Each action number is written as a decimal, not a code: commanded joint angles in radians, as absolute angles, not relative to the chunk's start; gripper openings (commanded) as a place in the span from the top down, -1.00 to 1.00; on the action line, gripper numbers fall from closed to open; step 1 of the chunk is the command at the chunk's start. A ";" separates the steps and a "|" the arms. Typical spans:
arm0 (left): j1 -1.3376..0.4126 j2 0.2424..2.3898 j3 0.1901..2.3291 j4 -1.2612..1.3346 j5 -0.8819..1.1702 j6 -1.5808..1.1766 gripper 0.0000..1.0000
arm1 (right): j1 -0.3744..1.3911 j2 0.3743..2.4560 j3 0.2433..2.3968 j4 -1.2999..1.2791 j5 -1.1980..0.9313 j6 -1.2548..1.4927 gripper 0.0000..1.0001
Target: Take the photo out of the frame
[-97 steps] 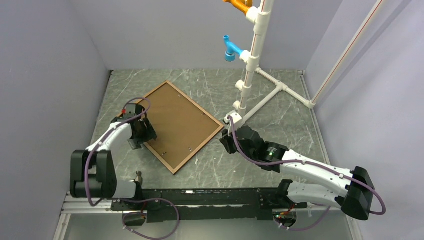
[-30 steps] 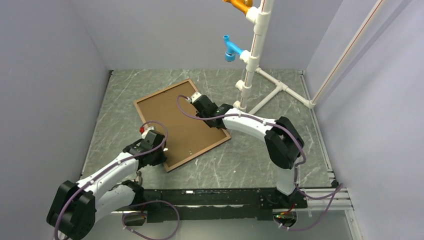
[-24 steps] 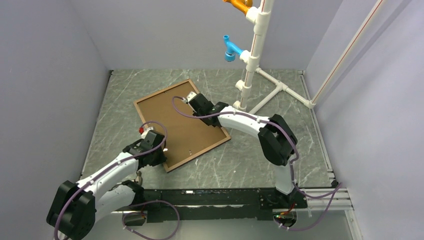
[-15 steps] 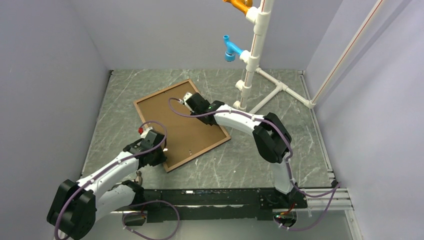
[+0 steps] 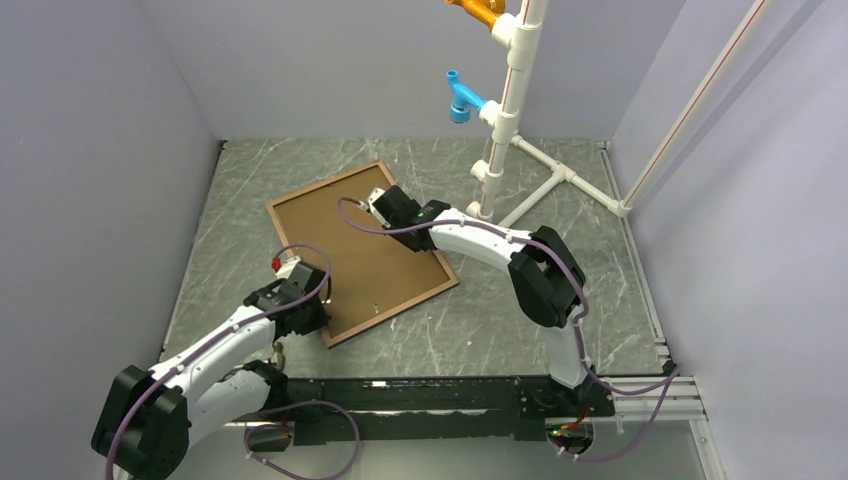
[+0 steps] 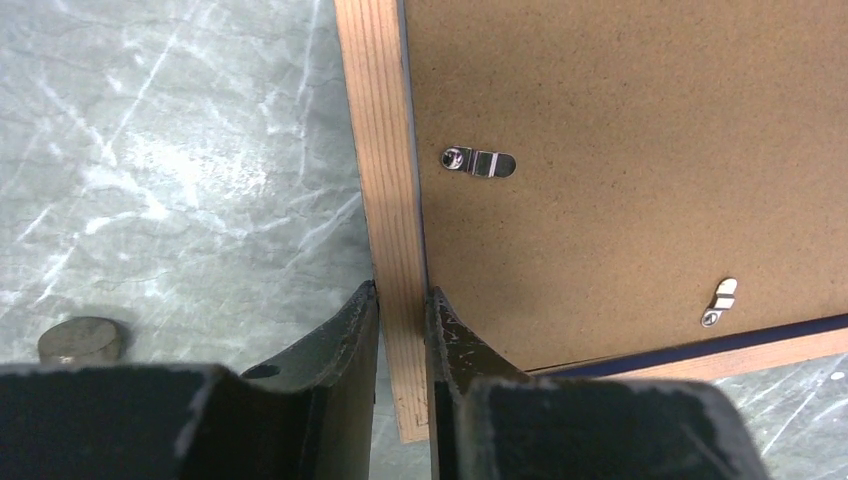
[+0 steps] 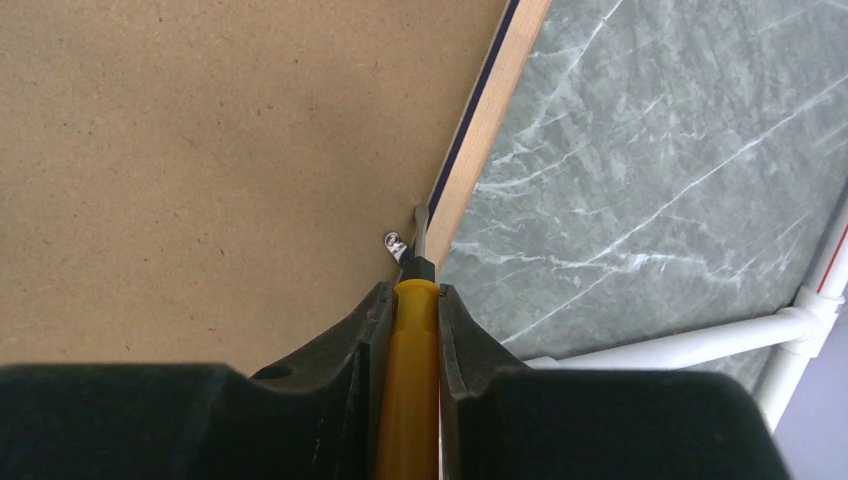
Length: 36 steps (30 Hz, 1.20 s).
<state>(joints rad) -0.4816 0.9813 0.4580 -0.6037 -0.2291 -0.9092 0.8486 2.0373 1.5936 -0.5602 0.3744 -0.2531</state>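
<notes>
Left wrist view: one frame point(image 6: 385, 150), two clips point(image 6: 478, 161); right tool point(image 7: 410, 295) grips one screwdriver point(image 7: 408, 400).

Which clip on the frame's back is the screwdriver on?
The clip on the frame edge facing the pipe stand; the screwdriver tip sits at it. The two by the left pincer are free.

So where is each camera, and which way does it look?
Top: above and behind the arms, looking down at the table; both arms show.
Left wrist: on the left arm, facing the frame edge; left hand pinches it.
Right wrist: on the right arm, facing a clip; right hand holds a screwdriver.
Shared: all three see the frame.
</notes>
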 commanded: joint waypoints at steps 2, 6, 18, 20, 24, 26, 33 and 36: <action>-0.468 0.976 0.480 -0.672 -0.300 -0.882 1.00 | 0.844 1.993 1.573 -0.712 0.288 -0.200 1.00; -0.277 1.083 0.522 -0.620 -0.191 -0.776 1.00 | 0.854 1.968 1.550 -0.724 0.255 -0.159 1.00; -0.044 1.153 0.671 -0.648 -0.129 -0.718 -0.30 | 0.874 1.815 1.475 -0.550 0.161 -0.003 1.00; -0.043 1.124 0.686 -0.670 -0.106 -0.730 -0.44 | 0.885 1.800 1.464 -0.540 0.168 -0.018 1.00; -0.046 1.012 0.653 -0.686 0.018 -0.772 -0.54 | 0.882 1.796 1.462 -0.525 0.229 -0.056 1.00; -0.051 0.951 0.606 -0.674 0.103 -0.807 -0.56 | 0.873 1.803 1.465 -0.514 0.244 -0.072 1.00; -0.172 0.805 0.434 -0.557 0.335 -1.097 -0.59 | 0.871 1.833 1.452 -0.534 0.317 -0.034 1.00; -0.206 0.800 0.378 -0.517 0.349 -1.220 -0.57 | 0.884 1.826 1.395 -0.494 0.342 -0.012 1.00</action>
<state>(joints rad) -0.1650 0.8158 0.4297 -0.6044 0.2462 -0.9939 0.8722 1.8381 1.4445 -0.5411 0.2752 -0.0490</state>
